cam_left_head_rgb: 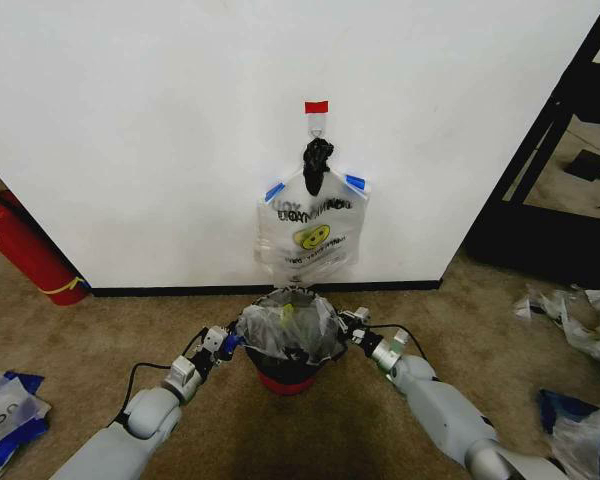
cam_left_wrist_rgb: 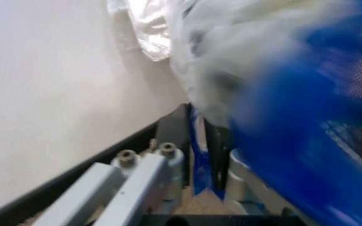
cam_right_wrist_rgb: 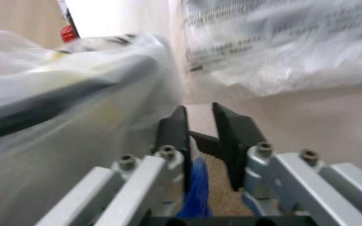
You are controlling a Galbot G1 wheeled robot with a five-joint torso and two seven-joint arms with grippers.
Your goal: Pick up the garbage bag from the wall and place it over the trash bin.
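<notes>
You are near the end, I judge; a bag already lies draped over the mouth of the bin, which stands on the carpet at 6 o'clock from the hook on the wall; the left gripper sits at the bin's 9 o'clock, its fingers pinched narrow on the bag's blue handle plastic, as the left wrist view shows; the right gripper sits at 3 o'clock, fingers narrow with a blue strip caught between them, so it seems to hold the other side; what is left, by my reading, is to settle the rim and let go; note that a second lettered bag hangs from the hook at the bin's 12 o'clock, under a black knot.
</notes>
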